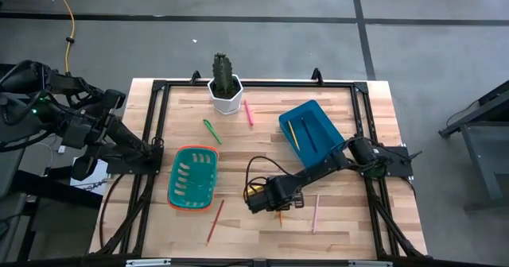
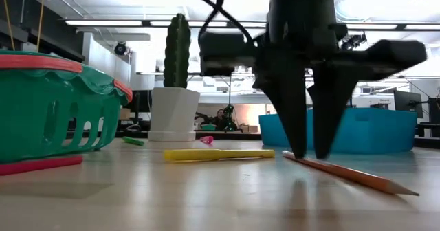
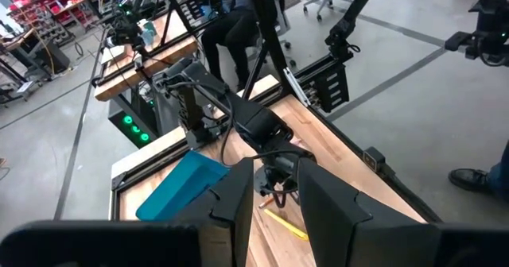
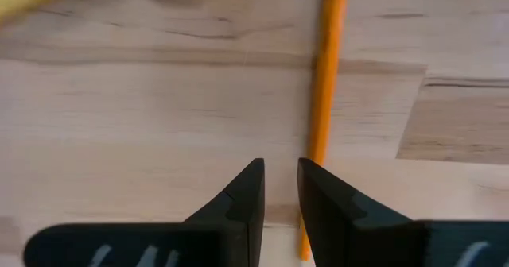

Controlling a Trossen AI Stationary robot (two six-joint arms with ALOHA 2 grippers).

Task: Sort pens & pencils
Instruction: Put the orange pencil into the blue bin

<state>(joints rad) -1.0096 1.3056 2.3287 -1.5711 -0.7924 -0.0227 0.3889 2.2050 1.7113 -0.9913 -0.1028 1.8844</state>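
**Right gripper down beside an orange pencil**

In the lower centre of the high view, the right gripper (image 1: 280, 209) stands over the table (image 1: 262, 227), its fingers narrowly parted and empty, tips down just beside an orange pencil (image 2: 347, 174). The pencil is long, very thin and sharpened, lying flat. A thicker yellow pen (image 2: 216, 154) lies close by. A pale salmon pencil (image 1: 316, 213) rests lower right, a dark one (image 1: 215, 221) lower left. The left gripper (image 3: 274, 211) waits at the left edge, narrowly parted, holding nothing.
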